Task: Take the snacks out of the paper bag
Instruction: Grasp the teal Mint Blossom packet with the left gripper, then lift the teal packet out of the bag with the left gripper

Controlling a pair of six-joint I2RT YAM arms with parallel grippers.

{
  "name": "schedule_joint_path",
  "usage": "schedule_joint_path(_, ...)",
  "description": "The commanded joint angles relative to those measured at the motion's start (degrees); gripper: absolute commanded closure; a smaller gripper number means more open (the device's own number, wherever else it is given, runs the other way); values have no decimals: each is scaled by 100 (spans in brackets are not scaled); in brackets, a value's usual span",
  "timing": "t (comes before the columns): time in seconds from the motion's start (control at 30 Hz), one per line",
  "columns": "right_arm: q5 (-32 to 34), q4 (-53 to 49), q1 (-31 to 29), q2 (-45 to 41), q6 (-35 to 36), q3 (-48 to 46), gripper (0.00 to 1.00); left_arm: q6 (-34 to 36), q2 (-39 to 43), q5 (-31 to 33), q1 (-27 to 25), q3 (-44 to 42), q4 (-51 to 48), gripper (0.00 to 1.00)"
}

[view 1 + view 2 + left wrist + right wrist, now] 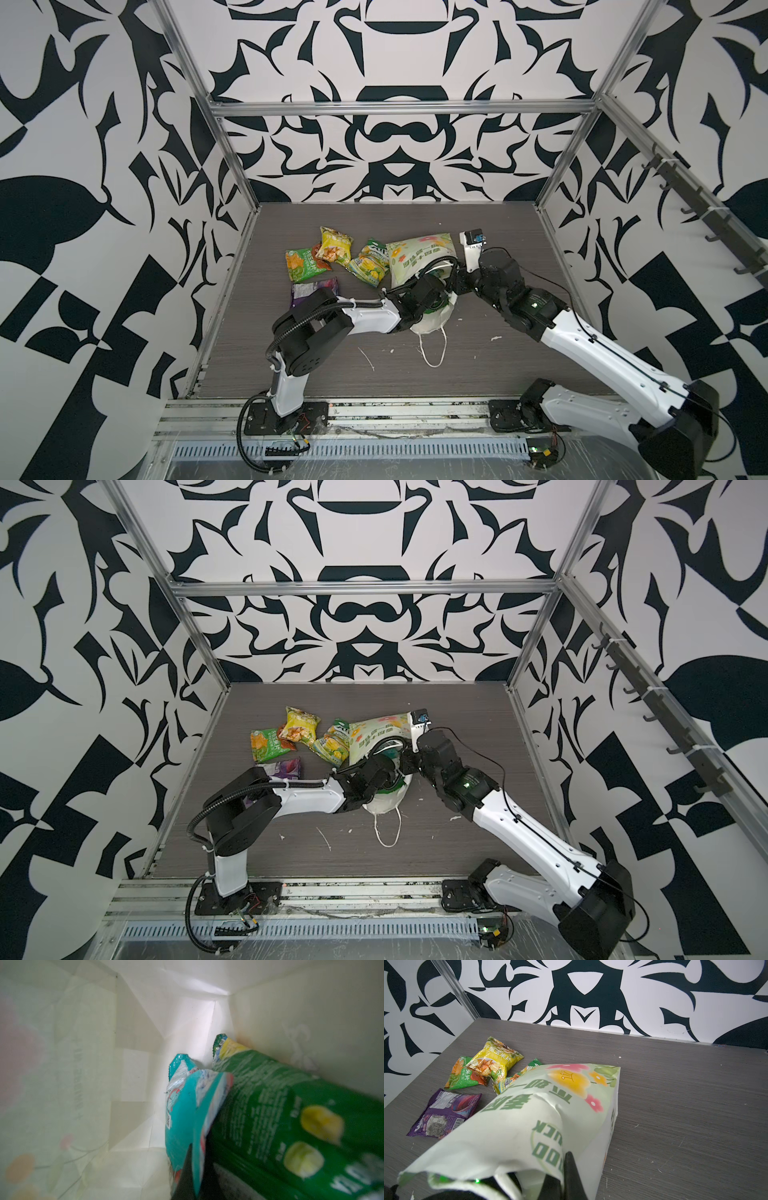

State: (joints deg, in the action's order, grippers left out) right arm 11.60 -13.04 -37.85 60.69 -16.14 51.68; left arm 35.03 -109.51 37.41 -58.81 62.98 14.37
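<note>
The setting is a robotics laboratory test cell. An aluminium extrusion frame (399,109) encloses the workspace and is lined with wall panels (399,50) printed in a high-contrast black-and-white pattern. A left arm (365,318) and a right arm (602,353) are bolted to a slotted mounting rail (415,411) along the front edge of a grey wood-grain desk (498,353), with a cable duct (374,451) below.

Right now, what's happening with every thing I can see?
paper bag: on its side, mouth held open.
right tool: shut on the bag's top rim.
left tool: inside the bag, shut on the teal packet.
teal packet: in the bag, pinched.
dark green packet: in the bag, not gripped.
yellow packet: out, on the table.
green-and-orange packet: out, on the table.
purple packet: out, on the table.
green-and-yellow packet: out, beside the bag.
</note>
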Motion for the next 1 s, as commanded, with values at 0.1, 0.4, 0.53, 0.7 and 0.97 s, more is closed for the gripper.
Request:
schedule_joint_path(0.1, 318, 218, -83, 102, -146, 375, 100, 251, 646, -155, -216, -270, 259, 100)
schedule_joint_path(0.4, 378, 36, 29, 286, -156, 557, 100, 254, 1289, -87, -465, -811, 480, 100)
schedule_joint_path(0.53, 266, 19, 105, 271, -163, 567, 100, 266, 1523, -152, -524, -1043, 736, 100)
schedule_joint_path(0.7, 78, 66, 335, 159, -148, 458, 100, 376, 1785, -258, -550, -1279, 1129, 100)
schedule_joint_path(0.97, 195, 116, 439, 324, -134, 475, 100, 622, 1864, -705, -705, -829, 981, 100)
